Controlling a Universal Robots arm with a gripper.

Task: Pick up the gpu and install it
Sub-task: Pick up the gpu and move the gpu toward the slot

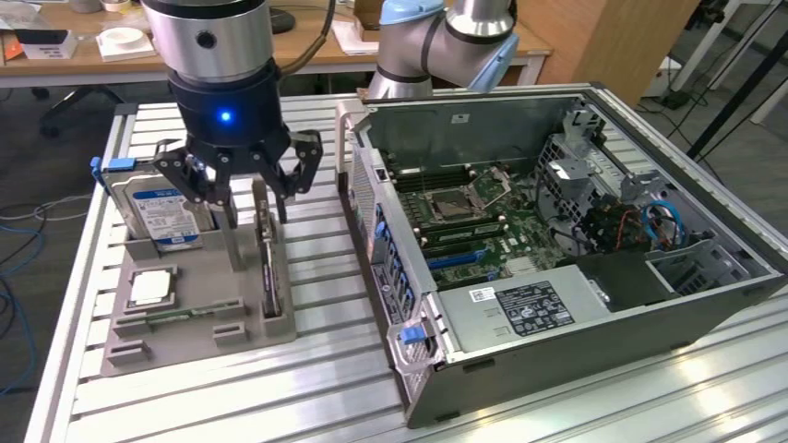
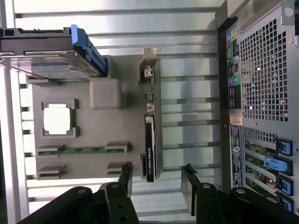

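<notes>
The gpu (image 1: pixel 268 268) stands on edge in a slot of the grey holder tray (image 1: pixel 185 349), on the side nearest the computer case. It is a thin card with a black block and a silver bracket at its far end. From the wrist camera the gpu (image 2: pixel 150 140) appears edge-on. My gripper (image 1: pixel 253 198) hangs just above the card's near part, open, one finger on each side and nothing between them. The wrist view puts the gripper (image 2: pixel 156 170) over one end of the card, with both fingertips (image 2: pixel 126 169) apart from it.
The tray (image 2: pixel 100 135) also holds a blue-labelled hard drive (image 1: pixel 154 210), a square processor (image 1: pixel 150 288) and a narrow memory stick (image 1: pixel 185 315). The open computer case (image 1: pixel 591 318) lies at the exterior view's right, its motherboard (image 1: pixel 474 217) exposed. Everything rests on a slatted aluminium table (image 1: pixel 246 397).
</notes>
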